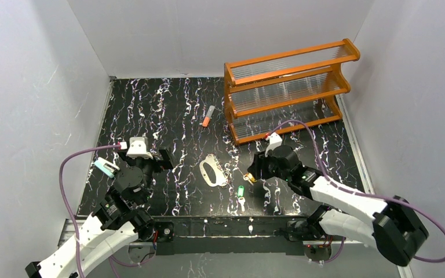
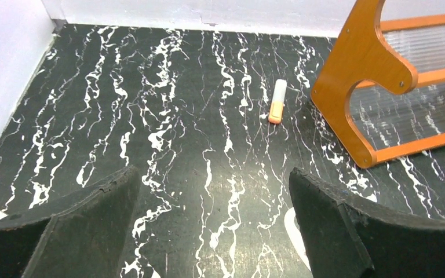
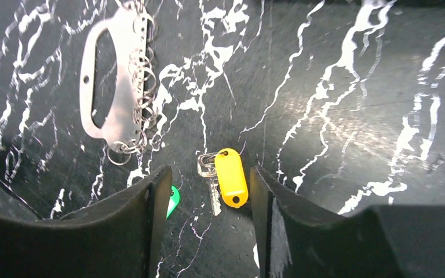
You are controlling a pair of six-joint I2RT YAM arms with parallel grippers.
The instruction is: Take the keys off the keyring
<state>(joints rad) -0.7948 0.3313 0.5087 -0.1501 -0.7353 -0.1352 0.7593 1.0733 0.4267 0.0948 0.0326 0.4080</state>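
Observation:
The keyring (image 1: 211, 172), a flat grey metal oval with several small split rings along one edge, lies on the black marbled table; it also shows in the right wrist view (image 3: 126, 75). The yellow-headed key (image 1: 251, 178) lies loose on the table, apart from the keyring, between the fingers of my open right gripper (image 1: 256, 172). In the right wrist view the gripper (image 3: 210, 174) straddles this key (image 3: 230, 176). The green-headed key (image 1: 240, 191) lies nearby, mostly hidden behind my left finger in the right wrist view (image 3: 172, 200). My left gripper (image 1: 165, 158) is open and empty (image 2: 214, 174).
An orange wooden rack (image 1: 290, 87) stands at the back right, also in the left wrist view (image 2: 371, 75). An orange-and-grey stick (image 1: 208, 117) lies left of it (image 2: 277, 101). White walls enclose the table.

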